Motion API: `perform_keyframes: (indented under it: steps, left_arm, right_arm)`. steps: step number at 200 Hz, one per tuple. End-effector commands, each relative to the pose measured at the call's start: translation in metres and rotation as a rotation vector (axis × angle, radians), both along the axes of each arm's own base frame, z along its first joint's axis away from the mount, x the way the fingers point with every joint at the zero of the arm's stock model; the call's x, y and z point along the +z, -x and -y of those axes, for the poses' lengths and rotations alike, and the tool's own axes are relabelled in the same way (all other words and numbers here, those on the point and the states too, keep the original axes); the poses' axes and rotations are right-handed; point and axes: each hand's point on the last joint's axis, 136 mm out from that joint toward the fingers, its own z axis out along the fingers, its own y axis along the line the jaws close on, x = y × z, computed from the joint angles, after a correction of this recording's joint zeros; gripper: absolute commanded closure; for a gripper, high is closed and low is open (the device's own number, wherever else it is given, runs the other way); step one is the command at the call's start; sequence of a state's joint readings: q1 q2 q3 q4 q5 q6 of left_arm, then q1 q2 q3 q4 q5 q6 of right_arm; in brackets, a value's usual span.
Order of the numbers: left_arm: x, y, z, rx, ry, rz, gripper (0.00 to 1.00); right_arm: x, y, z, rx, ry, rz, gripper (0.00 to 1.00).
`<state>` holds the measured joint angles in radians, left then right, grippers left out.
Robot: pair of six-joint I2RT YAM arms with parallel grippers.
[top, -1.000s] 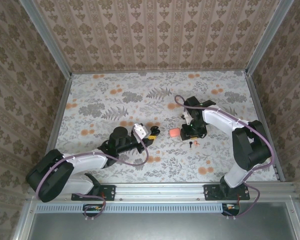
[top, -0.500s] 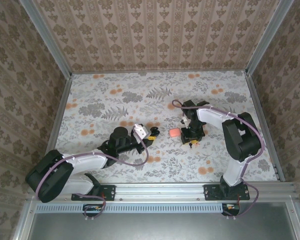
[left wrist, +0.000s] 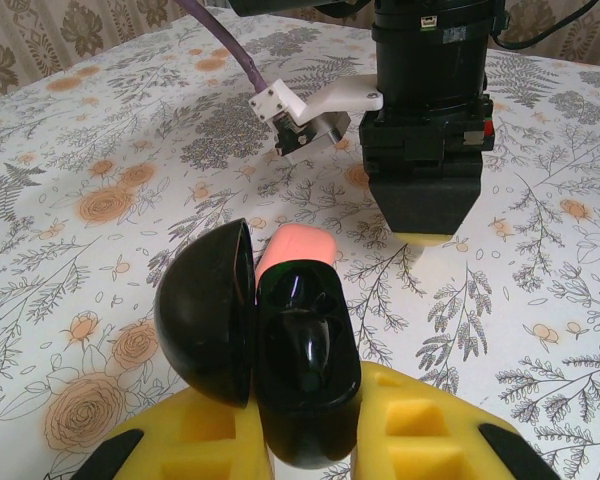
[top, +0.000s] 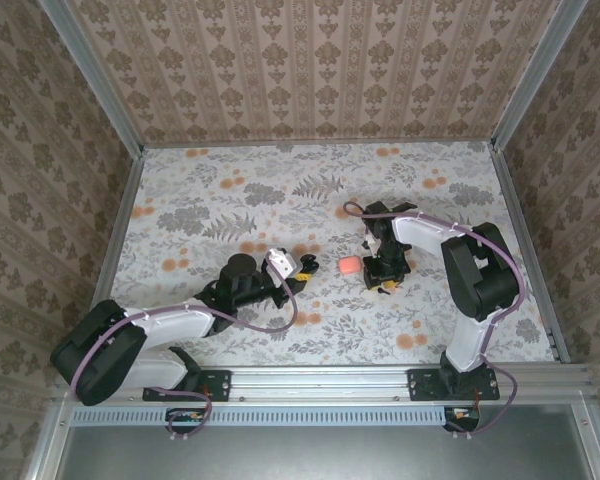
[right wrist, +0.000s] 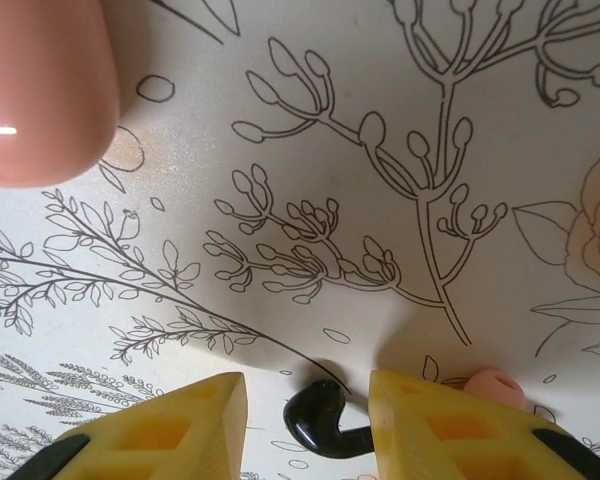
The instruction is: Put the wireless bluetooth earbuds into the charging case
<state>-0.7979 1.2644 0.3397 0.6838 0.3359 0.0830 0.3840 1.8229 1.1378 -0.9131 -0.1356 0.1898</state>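
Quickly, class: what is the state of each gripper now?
Left gripper: shut on black object.
Right gripper: open, small black piece between its fingertips.

Charging case [top: 349,265] beside right gripper [top: 384,283]

charging case [top: 349,265] left of right end effector [top: 384,284] | earbud [right wrist: 318,415] at its fingertips [right wrist: 195,405] | open black charging case in left end effector [top: 301,266]

Charging cases [right wrist: 35,90]: two. Earbuds [right wrist: 492,385]: two.
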Motion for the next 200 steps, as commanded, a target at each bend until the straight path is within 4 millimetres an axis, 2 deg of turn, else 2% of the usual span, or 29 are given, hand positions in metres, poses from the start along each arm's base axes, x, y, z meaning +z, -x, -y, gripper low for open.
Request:
perform_keyframes:
  steps: [1,96,155,200]
  left_arm:
    - [0.007,0.000,0.003,-0.016,0.008,0.031,0.86]
    - [0.005,0.000,0.005,-0.022,0.008,0.022,0.86]
    - [0.007,0.001,0.003,-0.017,0.007,0.026,0.86]
    - [0.006,0.001,0.001,-0.010,0.004,0.027,0.86]
  right_arm:
    - [-0.001,0.017,0.005,-0.026,0.019,-0.074,0.61]
    - [0.010,0.031,-0.016,-0.043,-0.080,-0.092,0.60]
    - [0.027,0.017,-0.003,-0.014,-0.019,-0.039,0.59]
    - [0.016,0.027,0.003,0.097,0.023,-0.133,0.59]
